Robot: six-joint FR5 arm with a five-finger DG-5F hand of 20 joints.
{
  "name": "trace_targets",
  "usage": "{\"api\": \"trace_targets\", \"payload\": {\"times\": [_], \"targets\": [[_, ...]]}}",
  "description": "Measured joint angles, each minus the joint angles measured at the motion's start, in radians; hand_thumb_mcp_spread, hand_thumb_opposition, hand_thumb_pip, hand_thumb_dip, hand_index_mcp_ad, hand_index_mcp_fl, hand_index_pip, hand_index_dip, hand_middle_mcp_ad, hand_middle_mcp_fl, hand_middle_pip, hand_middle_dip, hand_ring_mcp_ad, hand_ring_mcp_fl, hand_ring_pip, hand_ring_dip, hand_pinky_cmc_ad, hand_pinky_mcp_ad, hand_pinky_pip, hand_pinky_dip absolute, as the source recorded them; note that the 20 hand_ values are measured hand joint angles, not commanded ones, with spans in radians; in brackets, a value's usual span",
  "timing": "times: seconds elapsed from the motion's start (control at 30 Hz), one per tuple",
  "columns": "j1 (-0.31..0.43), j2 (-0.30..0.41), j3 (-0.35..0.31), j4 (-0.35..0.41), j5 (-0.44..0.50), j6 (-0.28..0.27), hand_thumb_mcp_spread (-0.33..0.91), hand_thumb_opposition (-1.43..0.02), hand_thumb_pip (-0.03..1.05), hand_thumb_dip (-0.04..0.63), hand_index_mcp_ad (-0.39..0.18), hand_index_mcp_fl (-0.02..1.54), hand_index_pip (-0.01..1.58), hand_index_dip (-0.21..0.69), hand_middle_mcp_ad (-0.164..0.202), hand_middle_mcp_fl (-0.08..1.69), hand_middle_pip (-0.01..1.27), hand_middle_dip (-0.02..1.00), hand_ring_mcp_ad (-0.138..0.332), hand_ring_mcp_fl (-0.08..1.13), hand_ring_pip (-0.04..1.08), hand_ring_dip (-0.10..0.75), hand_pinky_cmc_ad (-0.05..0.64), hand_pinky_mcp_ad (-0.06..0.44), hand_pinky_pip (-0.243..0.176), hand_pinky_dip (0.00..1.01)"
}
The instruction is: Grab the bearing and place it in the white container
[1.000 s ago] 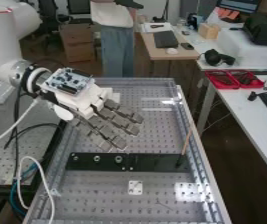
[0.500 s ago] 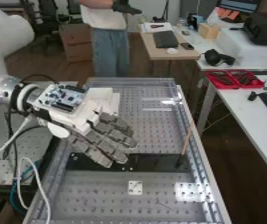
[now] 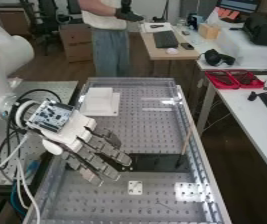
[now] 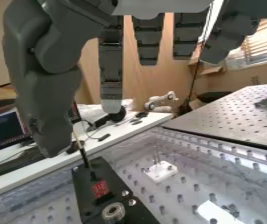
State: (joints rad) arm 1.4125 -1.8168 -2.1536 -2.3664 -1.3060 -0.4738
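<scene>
Hand (image 3: 70, 134) over left part of black plate (image 3: 157, 162), fingers spread and roughly straight, nothing held. Bearing (image 4: 114, 212) sits on the plate in wrist view, small bolts (image 4: 125, 193) just beside it. White container (image 3: 100, 102) at far left of the perforated tray (image 3: 147, 200), beyond the plate. Step looks like lining up for the pick; grasp not made. To do it well: centre the gap between thumb and fingers over the bearing, come down slow and straight, pinch low on the outer rim from opposite sides. Off-centre closing could tip it or snag the bolts. Thin stick (image 3: 185, 145) at the plate's right end, keep fingers off it. Then lift straight up before heading far, lower into the container, release gently.
</scene>
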Motion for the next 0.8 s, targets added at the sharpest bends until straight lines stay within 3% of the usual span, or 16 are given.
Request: {"api": "trace_targets", "payload": {"times": [0.2, 0.57, 0.8], "targets": [[0.055, -0.051, -0.001, 0.038, 0.127, 0.039, 0.5, -0.8, 0.4, 0.206, -0.073, 0.09, 1.18, 0.428, 0.099, 0.01, 0.14, 0.09, 0.176, 0.0, 0.08, -0.047, 0.328, 0.213, -0.124, 0.12], [0.163, -0.14, 0.036, 0.064, 0.386, 0.079, 0.51, -0.8, 0.4, 0.22, -0.075, 0.16, 1.28, 0.454, 0.091, 0.01, 0.14, 0.11, 0.162, 0.0, 0.08, -0.047, 0.328, 0.215, -0.124, 0.13], [0.174, -0.178, 0.076, 0.032, 0.404, 0.07, 0.51, -0.8, 0.4, 0.253, -0.075, 0.23, 1.3, 0.456, 0.091, 0.01, 0.13, 0.11, 0.162, 0.0, 0.08, -0.044, 0.328, 0.215, -0.124, 0.13]]}}
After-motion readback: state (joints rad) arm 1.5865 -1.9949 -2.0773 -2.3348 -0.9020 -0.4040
